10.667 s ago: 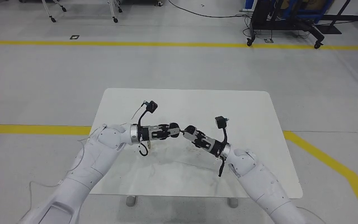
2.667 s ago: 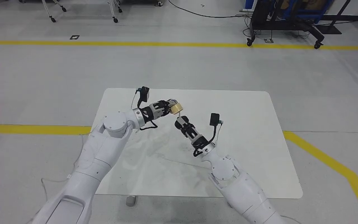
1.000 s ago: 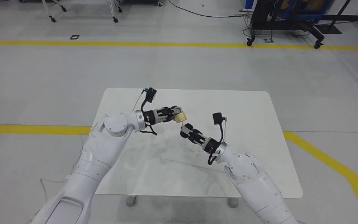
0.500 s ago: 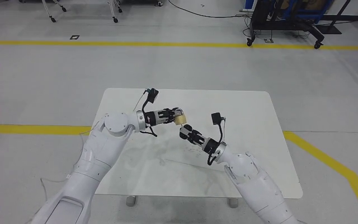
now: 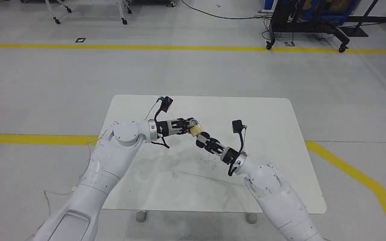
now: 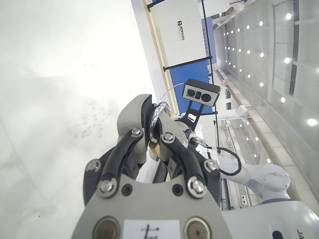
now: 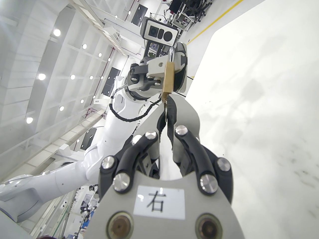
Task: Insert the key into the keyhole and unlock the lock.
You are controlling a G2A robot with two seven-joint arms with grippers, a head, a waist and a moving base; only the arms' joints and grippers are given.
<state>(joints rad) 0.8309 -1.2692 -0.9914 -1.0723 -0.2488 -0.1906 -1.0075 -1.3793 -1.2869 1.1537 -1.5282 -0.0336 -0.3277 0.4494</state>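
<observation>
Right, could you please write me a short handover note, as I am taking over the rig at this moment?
Left gripper: shut on the padlock, held above the table.
Right gripper: shut on the key, its tip at the padlock's bottom end.
Done: both things grasped, key brought to the lock.
To do: push the key home (depth unclear), turn it, free the shackle.

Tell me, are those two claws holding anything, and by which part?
The left claw grips the brass padlock around its shackle end. The right claw pinches the key by its head, blade pointing at the padlock's underside.
</observation>
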